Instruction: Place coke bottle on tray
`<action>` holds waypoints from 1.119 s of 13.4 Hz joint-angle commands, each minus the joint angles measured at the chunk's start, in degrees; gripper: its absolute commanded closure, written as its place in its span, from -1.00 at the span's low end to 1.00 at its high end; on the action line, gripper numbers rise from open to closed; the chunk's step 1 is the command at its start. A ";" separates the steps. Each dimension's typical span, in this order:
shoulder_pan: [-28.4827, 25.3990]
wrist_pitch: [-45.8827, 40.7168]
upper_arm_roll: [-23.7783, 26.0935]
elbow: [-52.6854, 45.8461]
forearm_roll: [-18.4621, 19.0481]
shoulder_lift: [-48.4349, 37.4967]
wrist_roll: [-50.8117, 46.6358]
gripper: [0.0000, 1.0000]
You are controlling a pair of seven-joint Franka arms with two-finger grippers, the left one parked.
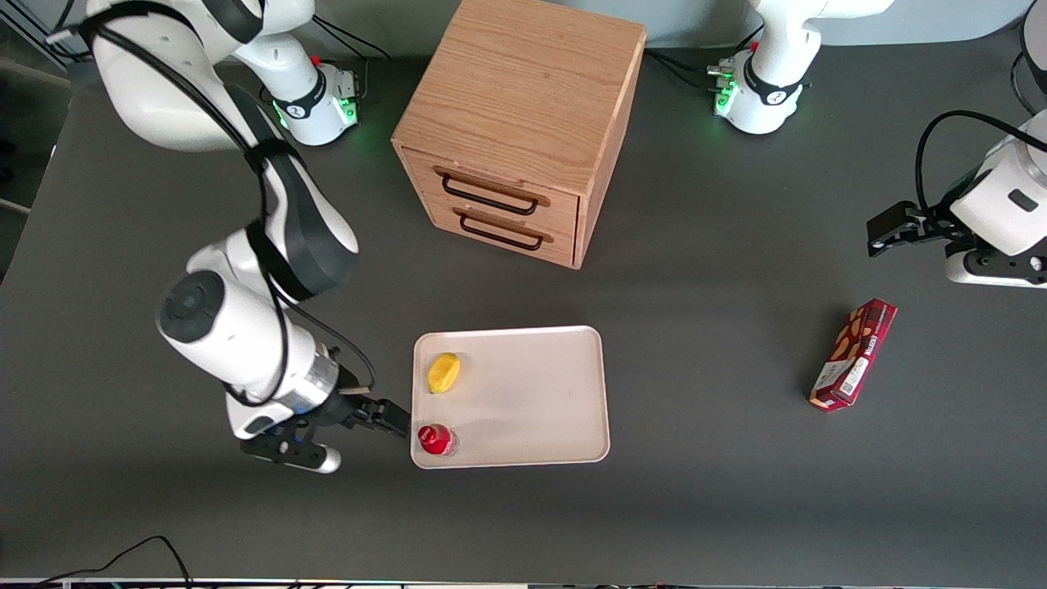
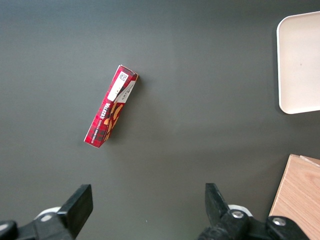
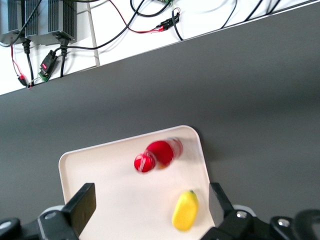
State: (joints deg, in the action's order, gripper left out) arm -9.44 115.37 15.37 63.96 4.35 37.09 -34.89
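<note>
On the tray (image 1: 523, 393), at its seven-o'clock corner in the front view, stands the coke bottle (image 1: 434, 439), glossy red and round-capped. A smooth yellow oval object (image 1: 443, 372) lies at the bottle's twelve o'clock. Cream-white and low-rimmed, that tray rests on the dark matte tabletop (image 1: 720, 343). Just beside it, the gripper (image 1: 391, 417) is released, fingers spread.

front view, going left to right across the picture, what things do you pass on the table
The working arm's hand, open beside the tray → small red coke bottle standing on the flat cream-white tray → wooden two-drawer cabinet, farther from the camera → dark red rectangular snack box.
</note>
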 commanded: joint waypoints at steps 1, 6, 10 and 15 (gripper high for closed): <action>2.40 -11.52 -0.25 5.37 0.66 -11.91 2.26 -1.00; 11.01 -25.62 0.45 18.02 -0.40 -33.01 8.32 -1.00; 14.27 -25.82 0.36 27.07 -4.69 -41.99 10.01 -1.00; 15.68 -24.84 -0.17 30.97 -7.43 -48.07 12.03 -1.00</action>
State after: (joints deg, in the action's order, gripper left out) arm 4.80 89.23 15.39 92.18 -0.85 -7.57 -25.56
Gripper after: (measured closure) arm 0.000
